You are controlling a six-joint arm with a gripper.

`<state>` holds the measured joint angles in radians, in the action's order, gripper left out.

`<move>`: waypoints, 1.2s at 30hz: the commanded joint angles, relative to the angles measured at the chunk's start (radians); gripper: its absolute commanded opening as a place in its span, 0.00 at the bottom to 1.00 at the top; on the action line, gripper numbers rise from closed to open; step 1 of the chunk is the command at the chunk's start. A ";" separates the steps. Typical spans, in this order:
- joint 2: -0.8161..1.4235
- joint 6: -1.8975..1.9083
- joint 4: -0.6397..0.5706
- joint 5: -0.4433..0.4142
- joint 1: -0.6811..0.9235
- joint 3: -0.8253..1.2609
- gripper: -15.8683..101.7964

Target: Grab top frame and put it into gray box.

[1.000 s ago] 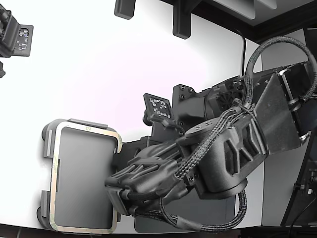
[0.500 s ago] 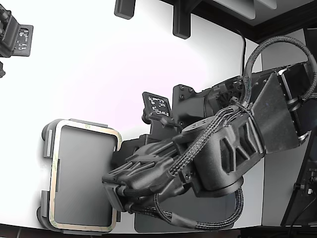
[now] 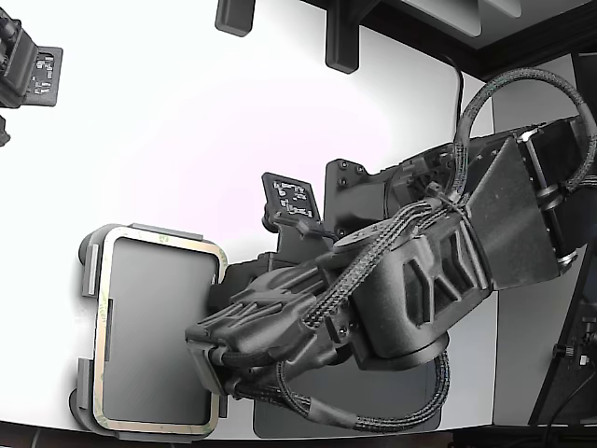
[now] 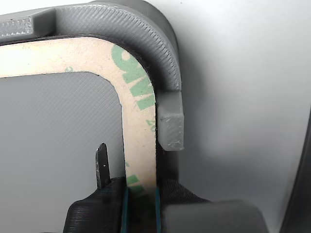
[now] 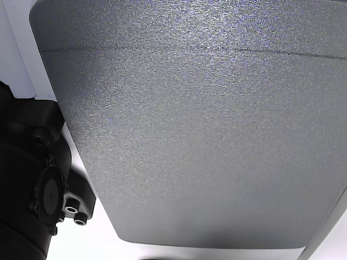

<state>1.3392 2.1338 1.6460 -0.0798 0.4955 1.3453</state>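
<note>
Robotics lab bench: white table (image 3: pixel 187 140), black arm (image 3: pixel 420 280) with braided cables (image 3: pixel 373 271), bare circuit board, 3D-printed gray box (image 4: pixel 141 39).

white table (image 3: pixel 168 121), dark gray mat (image 3: pixel 373 415), black brackets (image 3: pixel 340 42)

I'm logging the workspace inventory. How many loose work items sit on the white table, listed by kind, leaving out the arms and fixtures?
Beige frame: 1
Light gray tray: 1
Dark gray mat: 1
Total: 3
The frame lies in the tray, with the gripper straddling one side of it.
</note>
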 commanded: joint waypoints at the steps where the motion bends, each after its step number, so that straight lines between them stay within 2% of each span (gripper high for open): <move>1: 0.017 -0.003 0.012 0.000 -0.017 -0.026 0.03; 36: 0.012 -0.017 0.012 0.006 -0.021 -0.029 0.03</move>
<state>1.3284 2.1184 1.6460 -0.0721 0.4909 1.3376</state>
